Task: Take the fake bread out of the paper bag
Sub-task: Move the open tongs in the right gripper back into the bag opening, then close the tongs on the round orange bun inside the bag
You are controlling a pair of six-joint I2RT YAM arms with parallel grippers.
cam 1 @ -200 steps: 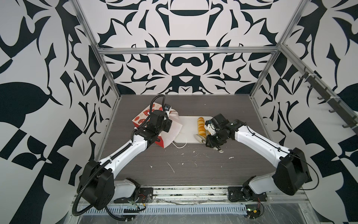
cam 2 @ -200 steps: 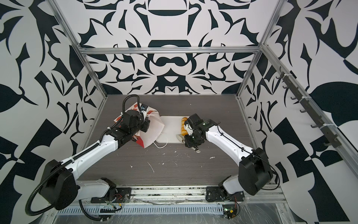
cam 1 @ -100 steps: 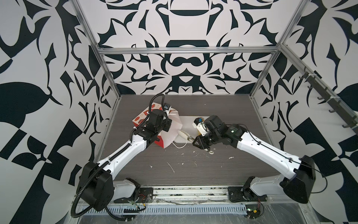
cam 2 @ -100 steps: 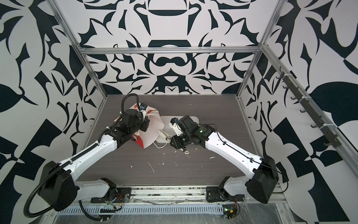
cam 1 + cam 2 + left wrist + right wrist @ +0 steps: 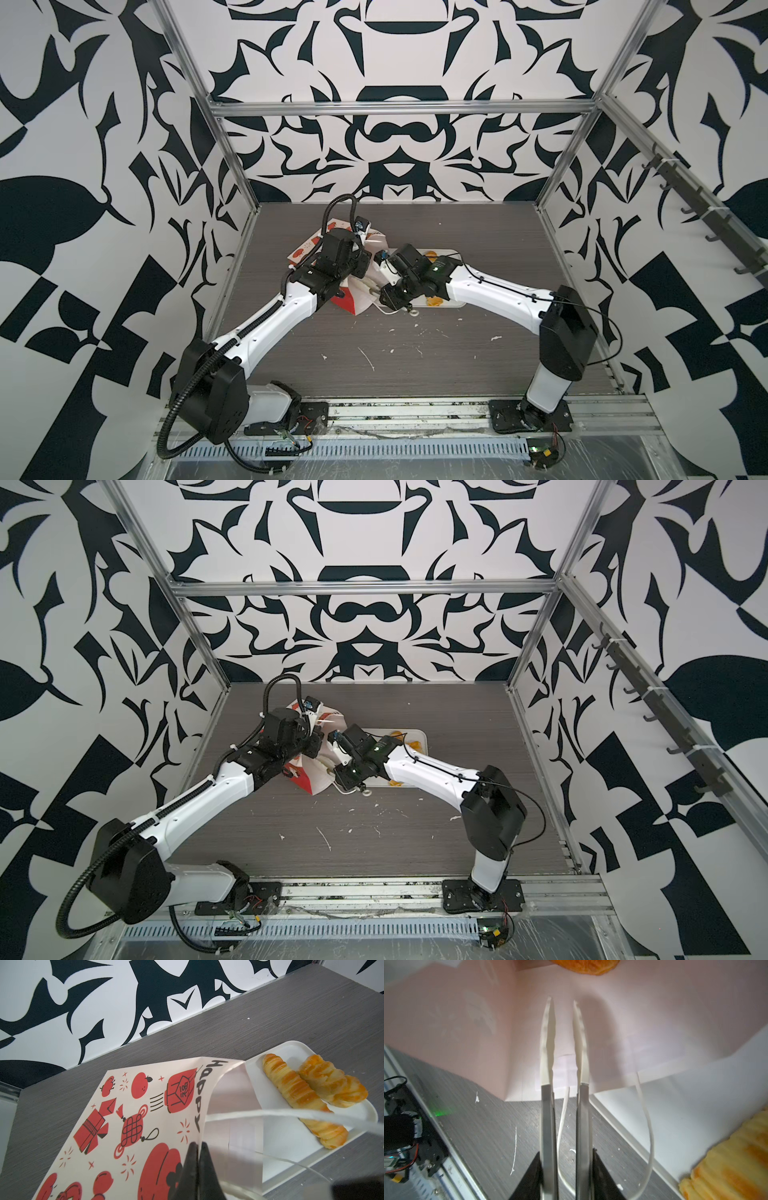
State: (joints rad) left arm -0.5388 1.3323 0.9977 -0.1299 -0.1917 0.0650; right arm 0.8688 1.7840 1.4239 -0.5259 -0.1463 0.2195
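The paper bag (image 5: 135, 1118) lies on its side on the grey table (image 5: 415, 365), cream face with red motifs and "HAPPY" up. Its mouth is turned toward the white tray (image 5: 291, 1053) and overlaps the tray's near end. My left gripper (image 5: 198, 1151) has its jaws pressed together on the upper lip of the bag mouth, pinching the paper and holding it up so the mouth gapes. My right gripper (image 5: 566, 1159) is clamped from outside on a pair of tongs (image 5: 546, 1122) with metal arms and cream tips. The tong tips stand a little apart with nothing between them, and they reach into the bag mouth over the pale inside. A cord handle (image 5: 650, 1126) loops over the table and tray edge under the tongs, one strand running between the arms. In the left wrist view a cord (image 5: 270, 1114) stretches across the mouth. Two pieces of bread are out on the tray, a long twisted stick (image 5: 299, 1101) and a short lumpy loaf (image 5: 332, 1084), side by side and seemingly touching. One orange piece (image 5: 583, 965) sits deep in the bag, past the tong tips and untouched; only its edge shows, so I can't tell which one it is. In both top views the arms hide most of the bag and tray, and only bits of bread (image 5: 431, 252) show past the right arm.
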